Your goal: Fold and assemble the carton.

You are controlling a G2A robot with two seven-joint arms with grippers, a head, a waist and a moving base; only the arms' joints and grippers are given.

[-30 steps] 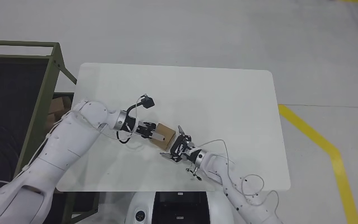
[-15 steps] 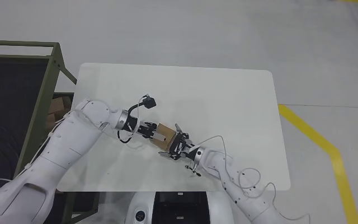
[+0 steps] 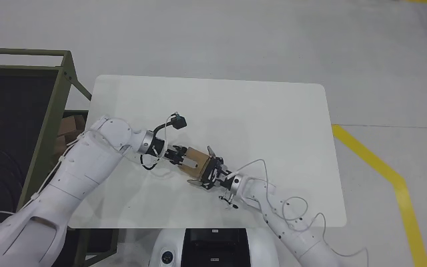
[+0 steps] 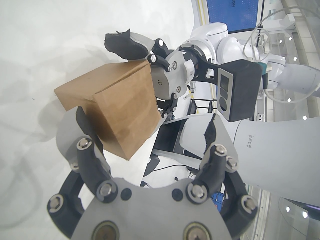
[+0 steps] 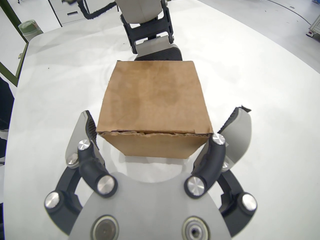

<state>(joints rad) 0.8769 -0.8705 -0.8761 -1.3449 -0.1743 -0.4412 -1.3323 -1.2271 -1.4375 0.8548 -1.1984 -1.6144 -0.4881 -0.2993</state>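
Plainly, both sets of jaws stand apart — the left jaws with one finger (image 4: pixel 83 123) against the carton (image 5: pixel 152 96), the right jaws straddling its opposite end — and it sits on the white bench (image 5: pixel 250 63), near the middle.

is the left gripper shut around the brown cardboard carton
No: the left wrist view shows the left gripper with fingers spread wide, one beside the brown cardboard carton, the other well clear of it.

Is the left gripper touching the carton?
Touching. In the left wrist view one pad of the left gripper lies flat against the carton; its other finger stands clear.
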